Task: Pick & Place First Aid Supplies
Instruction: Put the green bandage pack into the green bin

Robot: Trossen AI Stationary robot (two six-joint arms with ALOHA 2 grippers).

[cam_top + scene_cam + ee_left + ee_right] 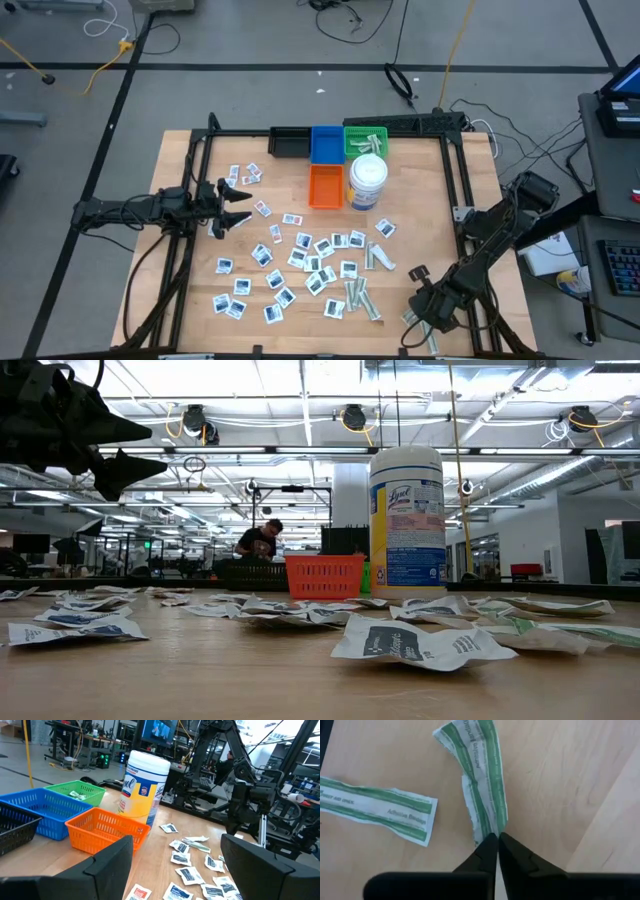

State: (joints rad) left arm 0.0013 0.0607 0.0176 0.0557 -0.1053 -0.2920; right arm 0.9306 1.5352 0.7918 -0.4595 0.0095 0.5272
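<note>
Bandage strip (479, 775), green-striped, lies on the tabletop (555, 795) near its front right corner, one end pinched in the closed right tool (497, 845), likely for lifting toward the green basket (365, 139); left tool (238, 206) hovers open over scattered packets (300, 262).

Worktop (200, 150): light wood grain w/ black frame.
Orange basket (326, 186) = landmark. Behind it: blue basket (325, 143); black basket (289, 142) beside the blue; green basket (366, 139) on the blue's other side.
Wipes canister (367, 183), just beside orange basket: white lid, yellow/blue/white label.
Packets (310, 262), in front of orange basket: white, blue or dark print; a few red.
Strip (479, 775) at right pincer (498, 840): white, green stripes, green text. Second strip (375, 808): same pattern.
Both pincers black.
</note>
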